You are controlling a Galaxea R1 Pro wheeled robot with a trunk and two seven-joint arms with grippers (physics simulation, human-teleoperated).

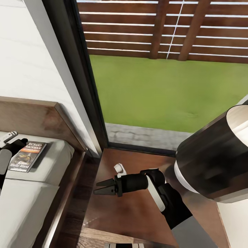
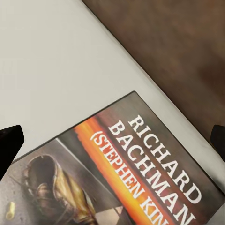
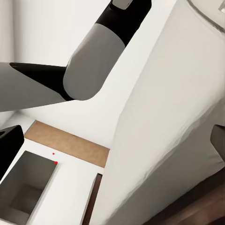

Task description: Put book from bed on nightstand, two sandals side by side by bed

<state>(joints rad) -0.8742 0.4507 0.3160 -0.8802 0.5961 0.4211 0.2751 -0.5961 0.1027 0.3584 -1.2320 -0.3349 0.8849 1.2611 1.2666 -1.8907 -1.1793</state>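
Left gripper (image 2: 112,140) spread wide over the Bachman paperback (image 1: 27,156) near the headboard (image 1: 41,117) — close squarely across its edges; right gripper (image 1: 103,187) open, empty.

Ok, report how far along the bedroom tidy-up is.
Nothing looks finished yet. The book lies on the bed near the headboard, not on the nightstand. In hand: the left gripper is at the book's edge, fingers spread either side of it in the left wrist view, not gripping. The right gripper hangs over the nightstand holding nothing. Left: moving the book and placing both sandals.
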